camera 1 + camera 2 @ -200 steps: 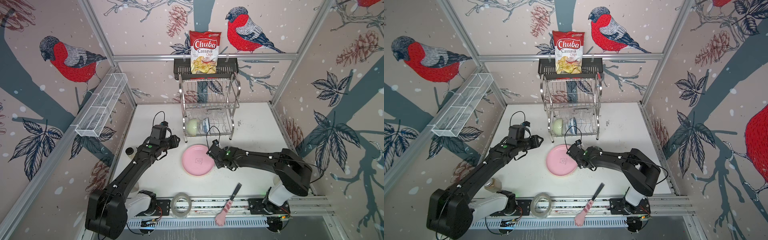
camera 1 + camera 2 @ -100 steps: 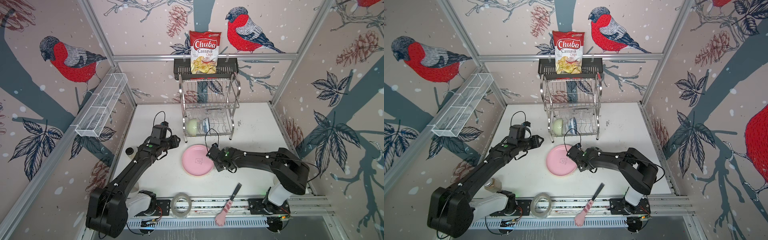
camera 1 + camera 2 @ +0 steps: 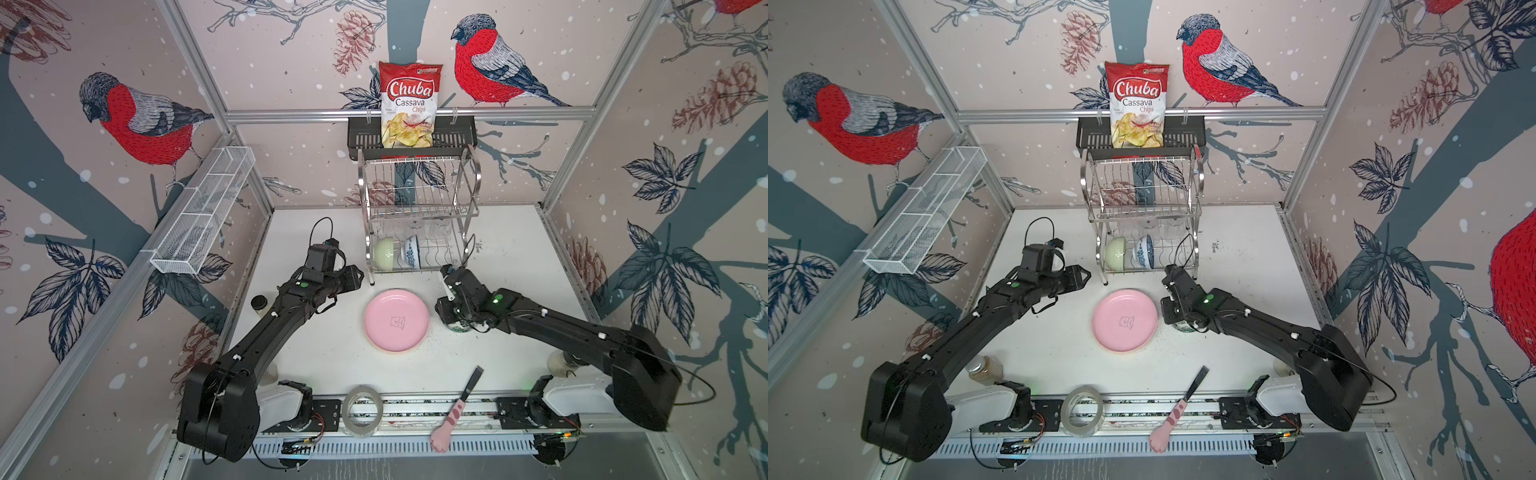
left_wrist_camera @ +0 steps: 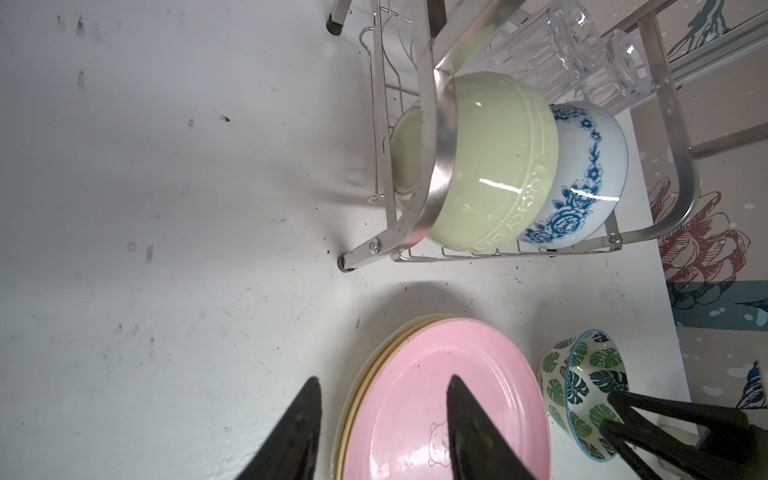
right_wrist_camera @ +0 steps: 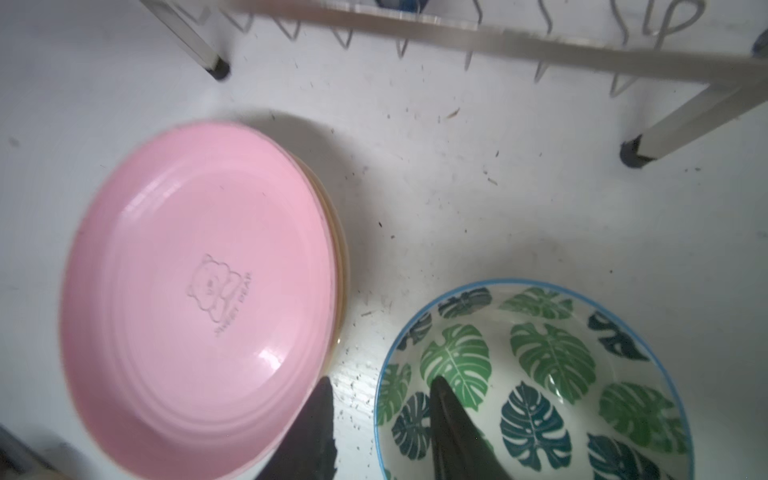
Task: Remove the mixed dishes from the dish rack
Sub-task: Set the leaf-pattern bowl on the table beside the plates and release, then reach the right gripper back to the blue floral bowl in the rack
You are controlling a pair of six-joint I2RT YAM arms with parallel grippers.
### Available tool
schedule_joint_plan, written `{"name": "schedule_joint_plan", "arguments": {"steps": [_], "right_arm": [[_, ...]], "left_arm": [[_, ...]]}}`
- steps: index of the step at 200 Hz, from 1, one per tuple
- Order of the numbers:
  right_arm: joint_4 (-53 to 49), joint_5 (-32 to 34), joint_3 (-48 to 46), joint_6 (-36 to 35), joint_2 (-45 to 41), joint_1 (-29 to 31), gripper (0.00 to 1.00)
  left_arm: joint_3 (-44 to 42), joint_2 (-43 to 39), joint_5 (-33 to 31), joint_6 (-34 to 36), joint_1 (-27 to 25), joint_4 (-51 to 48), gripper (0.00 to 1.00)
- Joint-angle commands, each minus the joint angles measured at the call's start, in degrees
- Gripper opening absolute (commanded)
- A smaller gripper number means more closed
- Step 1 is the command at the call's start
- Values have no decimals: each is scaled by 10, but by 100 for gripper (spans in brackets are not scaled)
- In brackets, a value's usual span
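Right gripper (image 5: 380, 384) straddles the rim of the glossy leaf-print bowl (image 5: 552, 353), jaws parted, released. Left gripper (image 4: 380, 380) hangs spread, empty, near the wire rack (image 4: 436, 166).

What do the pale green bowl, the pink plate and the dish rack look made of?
Pale green bowl: probably glazed ceramic; sharp glossy highlights, embossed lettering.
Pink plate: likely plastic or melamine; soft sheen, moulded bear stamp.
Dish rack: polished steel; mirror-bright bands and wire.

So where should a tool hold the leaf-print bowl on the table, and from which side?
Pinch the rim of the green-leaf-print bowl from above, one finger inside, one outside: it stands mouth up, with a thin wall and a wide body.
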Motion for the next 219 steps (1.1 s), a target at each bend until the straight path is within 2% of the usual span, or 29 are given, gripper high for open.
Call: {"name": "schedule_joint_plan", "arguments": {"steps": [1, 31, 50, 91, 138, 219], "right_arm": [[103, -93, -15, -19, -24, -32, 41], [199, -158, -30, -29, -25, -80, 41], [287, -210, -49, -16, -24, -109, 41], [402, -211, -47, -17, 14, -135, 43], [435, -249, 25, -23, 130, -147, 43], [455, -313, 139, -10, 284, -171, 42]], "left_arm": [[18, 15, 5, 3, 1, 15, 58], [49, 48, 5, 3, 0, 22, 60], [66, 66, -1, 3, -1, 26, 50], [107, 116, -9, 10, -1, 26, 48], [151, 173, -4, 5, -1, 31, 48], [205, 231, -10, 10, -1, 11, 37]]}}
